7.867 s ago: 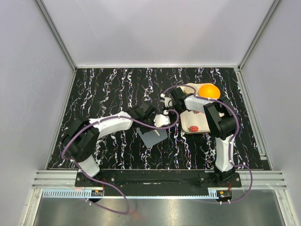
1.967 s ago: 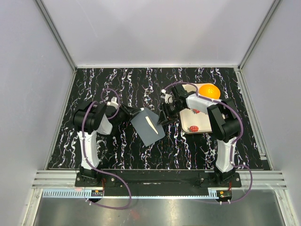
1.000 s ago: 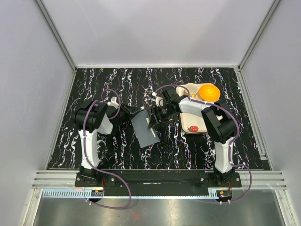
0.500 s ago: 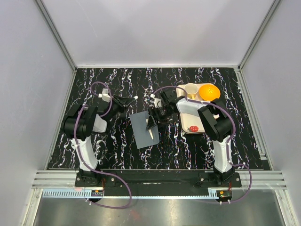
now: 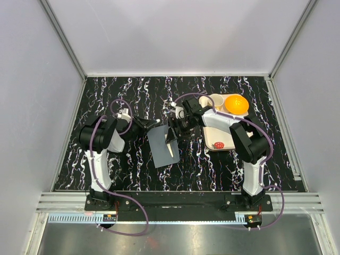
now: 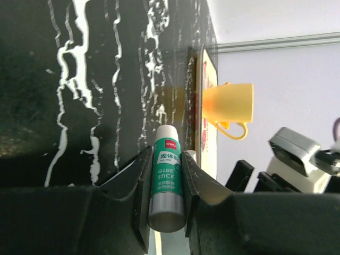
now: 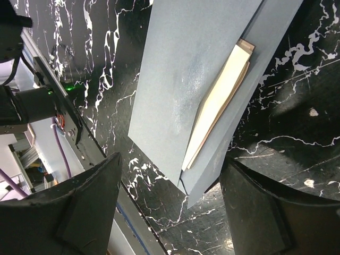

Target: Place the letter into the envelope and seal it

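black marbled tabletop (image 5: 117, 95): the grey envelope (image 5: 161, 146) lies flat, the letter (image 7: 218, 106) peeking from its open edge; over it the right gripper (image 7: 171, 164) has just spread its jaws, while the left gripper (image 6: 166, 159), clamped on a glue stick (image 6: 167, 186), has swung back beside it. sealing looks next.
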### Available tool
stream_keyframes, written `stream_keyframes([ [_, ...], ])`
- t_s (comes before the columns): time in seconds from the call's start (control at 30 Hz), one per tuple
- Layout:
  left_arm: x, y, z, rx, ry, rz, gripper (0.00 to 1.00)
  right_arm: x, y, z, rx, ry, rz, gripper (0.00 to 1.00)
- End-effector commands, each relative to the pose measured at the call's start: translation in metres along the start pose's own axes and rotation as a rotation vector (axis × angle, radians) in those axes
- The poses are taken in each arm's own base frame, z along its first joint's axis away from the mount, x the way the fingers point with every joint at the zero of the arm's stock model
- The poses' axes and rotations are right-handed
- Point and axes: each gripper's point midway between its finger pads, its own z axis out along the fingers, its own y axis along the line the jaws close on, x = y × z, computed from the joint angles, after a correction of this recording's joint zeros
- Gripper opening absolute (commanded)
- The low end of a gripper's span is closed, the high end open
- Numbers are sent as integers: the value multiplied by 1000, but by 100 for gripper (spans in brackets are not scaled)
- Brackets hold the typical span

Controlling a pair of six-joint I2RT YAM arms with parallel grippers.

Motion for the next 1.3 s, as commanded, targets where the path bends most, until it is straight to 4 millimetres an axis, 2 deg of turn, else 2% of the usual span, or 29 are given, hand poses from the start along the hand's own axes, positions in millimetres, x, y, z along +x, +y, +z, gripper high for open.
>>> stream_keyframes([
  [0.0,-8,-16,14,97,-45,27,0,-9,19,1,-56,-14,-15,77],
  [0.17,-4,-13,19,101,-40,10,0,-13,28,3,-86,-18,-19,77],
  [0.43,1,7,16,30,-45,1,0,-8,40,17,-110,4,-30,77],
  [0.6,1,5,17,31,-43,4,0,-7,35,37,-102,29,-34,78],
  [0.73,0,7,16,23,-47,6,0,-3,23,54,-94,55,-20,78],
  [0.83,-5,-7,16,64,-59,22,0,3,16,62,-97,81,-1,78],
  [0.97,-10,-46,12,160,-49,52,0,10,6,66,-78,104,8,79],
  [1.03,-9,-51,9,165,-51,56,0,9,-3,67,-41,104,-12,79],
  [1.2,-18,-54,-1,155,-70,73,0,-10,-40,47,30,103,-3,79],
  [1.27,-24,-61,-4,176,-74,83,0,-14,-41,37,41,99,-26,78],
])
